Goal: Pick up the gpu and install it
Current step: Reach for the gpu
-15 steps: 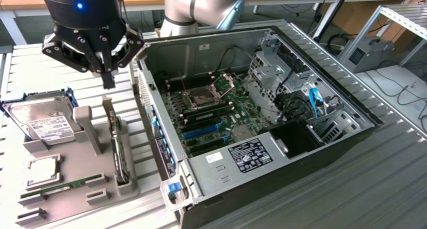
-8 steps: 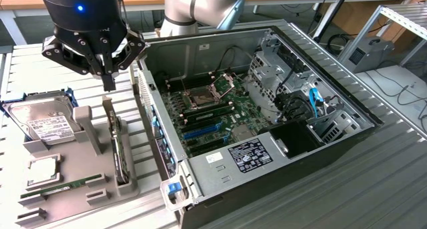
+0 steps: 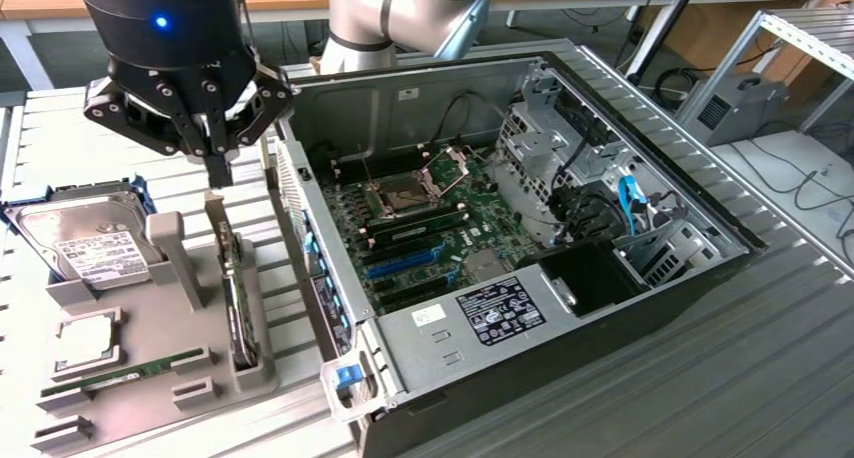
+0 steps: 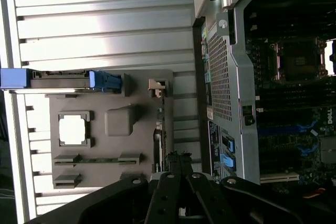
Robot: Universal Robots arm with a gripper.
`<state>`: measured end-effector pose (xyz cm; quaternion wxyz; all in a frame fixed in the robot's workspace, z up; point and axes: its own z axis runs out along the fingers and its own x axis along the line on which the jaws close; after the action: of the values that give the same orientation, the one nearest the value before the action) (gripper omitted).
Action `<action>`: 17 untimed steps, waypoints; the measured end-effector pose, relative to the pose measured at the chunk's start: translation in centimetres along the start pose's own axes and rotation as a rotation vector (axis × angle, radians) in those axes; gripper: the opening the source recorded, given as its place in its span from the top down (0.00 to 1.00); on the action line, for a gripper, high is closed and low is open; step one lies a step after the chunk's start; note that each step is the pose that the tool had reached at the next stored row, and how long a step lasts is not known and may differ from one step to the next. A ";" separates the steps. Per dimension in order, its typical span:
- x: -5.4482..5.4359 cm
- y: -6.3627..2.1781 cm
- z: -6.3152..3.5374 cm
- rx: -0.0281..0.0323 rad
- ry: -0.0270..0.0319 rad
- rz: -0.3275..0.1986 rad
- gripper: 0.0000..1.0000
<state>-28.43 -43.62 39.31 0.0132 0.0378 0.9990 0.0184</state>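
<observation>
Fingers (image 3: 218, 166) of the gripper (image 3: 218, 183) are pressed together with nothing clamped between them, and they are held just above the gpu (image 3: 236, 298). The gpu is stood on its edge in a slot of the grey tray (image 3: 147, 388), at the side nearest the computer case (image 3: 641, 308) (whether the tips touch its upper end cannot be told). On the same tray a hard drive (image 3: 91, 246), a processor (image 3: 84, 343) and a memory stick (image 3: 127, 370) are laid. The case is laid open on the desk (image 3: 761, 378), just beside the tray, with its motherboard (image 3: 427, 228) exposed.
</observation>
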 end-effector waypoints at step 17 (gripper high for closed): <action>-0.1 -1.86 -0.04 0.0109 -0.0009 0.000 0.89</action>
<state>-28.43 -45.49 39.28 0.0134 0.0377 0.9991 0.0129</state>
